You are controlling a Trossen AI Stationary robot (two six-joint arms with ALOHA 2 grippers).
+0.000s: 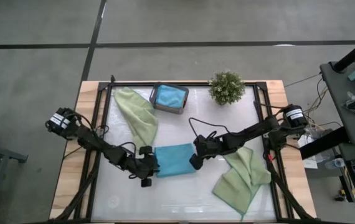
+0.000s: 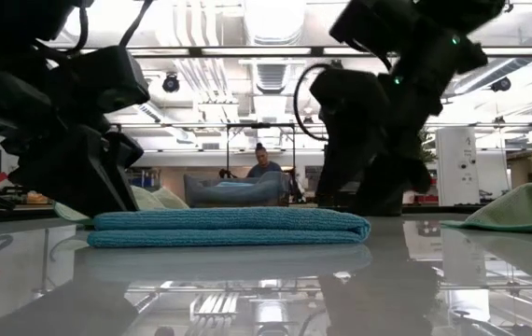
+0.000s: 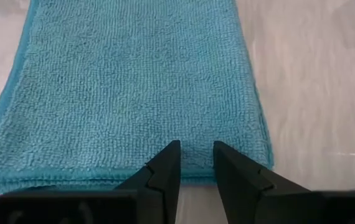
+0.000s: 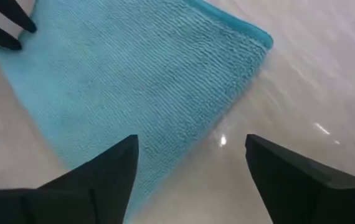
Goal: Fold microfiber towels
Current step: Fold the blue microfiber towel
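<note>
We see the folded blue towel (image 1: pixel 175 160) lying flat in the middle of the table (image 1: pixel 184 199), with its long side running left to right between our two arms. Our left gripper (image 1: pixel 147 168) sits at the towel's left edge, with its fingers (image 3: pixel 165 171) close together but with a thin gap, pinching the cloth between them as far as we can tell. Our right gripper (image 1: pixel 194 163) is at the towel's right edge, with its fingers (image 4: pixel 112 171) wide apart and holding nothing. Both arms are about as near. Two green towels (image 1: pixel 243 176) lie loose at the sides, and another blue one sits in the tray (image 1: pixel 169 98). In the low view the arms block much of the table behind the towel.
</note>
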